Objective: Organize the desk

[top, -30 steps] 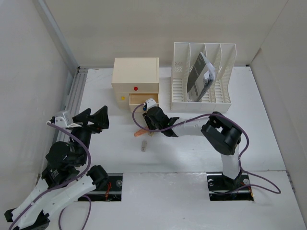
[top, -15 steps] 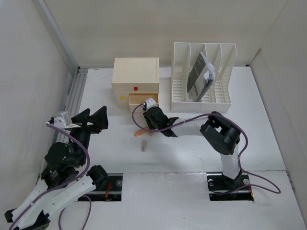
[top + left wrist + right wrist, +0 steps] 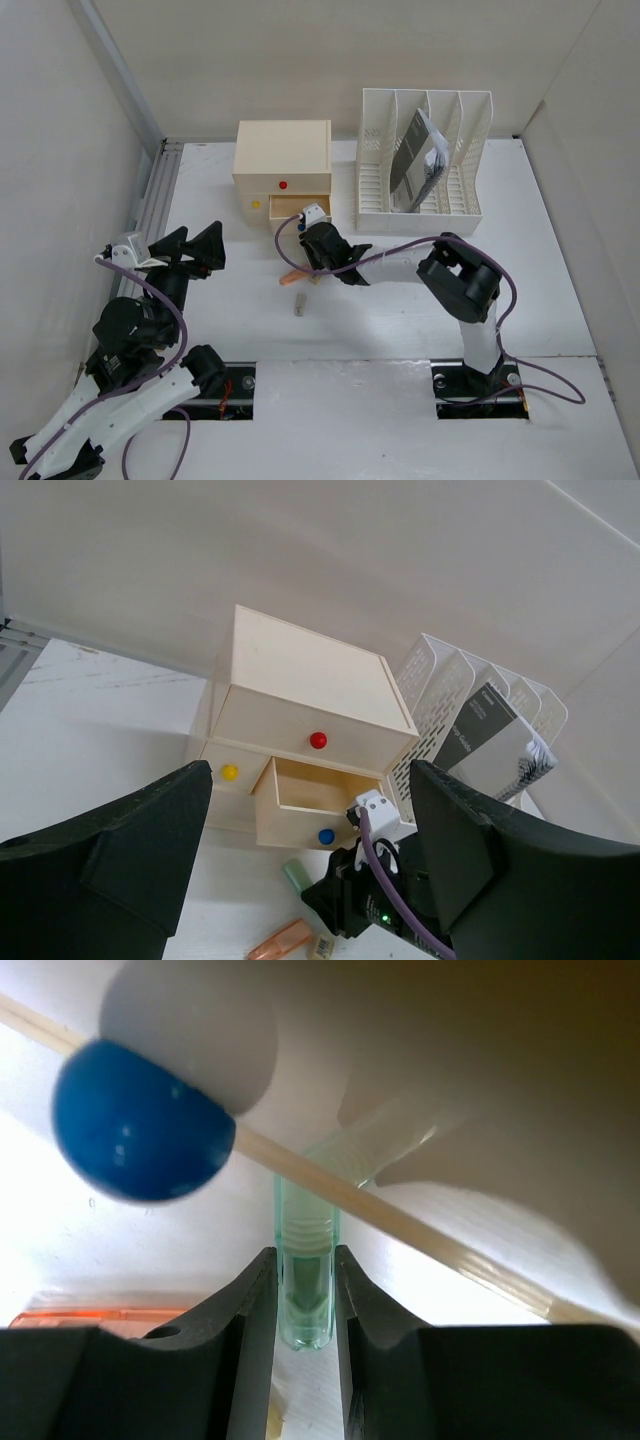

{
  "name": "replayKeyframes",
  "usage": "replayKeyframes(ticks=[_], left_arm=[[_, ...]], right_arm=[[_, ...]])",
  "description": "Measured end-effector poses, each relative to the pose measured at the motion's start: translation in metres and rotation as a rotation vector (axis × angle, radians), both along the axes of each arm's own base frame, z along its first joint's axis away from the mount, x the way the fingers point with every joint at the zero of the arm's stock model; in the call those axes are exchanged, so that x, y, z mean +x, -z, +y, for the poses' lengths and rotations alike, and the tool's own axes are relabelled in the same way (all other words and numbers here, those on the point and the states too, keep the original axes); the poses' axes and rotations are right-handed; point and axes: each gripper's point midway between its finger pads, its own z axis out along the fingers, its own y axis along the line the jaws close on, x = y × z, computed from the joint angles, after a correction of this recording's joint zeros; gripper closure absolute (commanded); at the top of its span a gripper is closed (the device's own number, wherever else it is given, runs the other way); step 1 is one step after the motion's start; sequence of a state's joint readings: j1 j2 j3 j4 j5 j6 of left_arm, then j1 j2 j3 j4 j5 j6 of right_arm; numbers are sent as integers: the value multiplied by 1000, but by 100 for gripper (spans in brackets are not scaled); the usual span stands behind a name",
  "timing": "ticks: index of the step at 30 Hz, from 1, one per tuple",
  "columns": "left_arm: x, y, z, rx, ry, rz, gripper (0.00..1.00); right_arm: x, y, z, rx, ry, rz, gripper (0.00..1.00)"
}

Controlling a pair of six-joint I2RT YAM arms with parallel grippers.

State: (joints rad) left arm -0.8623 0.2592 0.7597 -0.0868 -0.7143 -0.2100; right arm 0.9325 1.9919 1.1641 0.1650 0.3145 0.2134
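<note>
Nothing large has moved since a second ago; only the right gripper's [image 3: 308, 268] fingers have drawn closer together.

Top view: the matte white desk [image 3: 560, 300] fills the middle of the frame. The right gripper sits at centre, before the cream box's [image 3: 283, 150] open drawer. At left, the left gripper [image 3: 198, 240] is spread wide and grasps nothing. A slotted white rack [image 3: 420, 200] stands at upper right. An orange stick [image 3: 290, 281] and a small grey block [image 3: 299, 306] lie below centre.

Left wrist: black wedge-shaped fingers frame the box, with its round red knob [image 3: 318, 740] and yellow knob [image 3: 230, 772].

Right wrist: black fingers pinch a pale green translucent tube [image 3: 305, 1290] with a ribbed neck at centre. A glossy blue knob [image 3: 140, 1125] hangs at upper left.
</note>
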Motion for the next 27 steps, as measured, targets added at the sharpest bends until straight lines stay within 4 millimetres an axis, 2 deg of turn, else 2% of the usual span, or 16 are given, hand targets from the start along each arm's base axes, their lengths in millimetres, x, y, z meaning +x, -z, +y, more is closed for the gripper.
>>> replayKeyframes(ticks=[16,27], left_arm=[[0,0,1,-1,-4,1,22],[0,0,1,-1,-5,1,22]], right_arm=[[-35,-6,-16,-95,-54,18,88],[-35,-35,-21,-102,-73,-44,88]])
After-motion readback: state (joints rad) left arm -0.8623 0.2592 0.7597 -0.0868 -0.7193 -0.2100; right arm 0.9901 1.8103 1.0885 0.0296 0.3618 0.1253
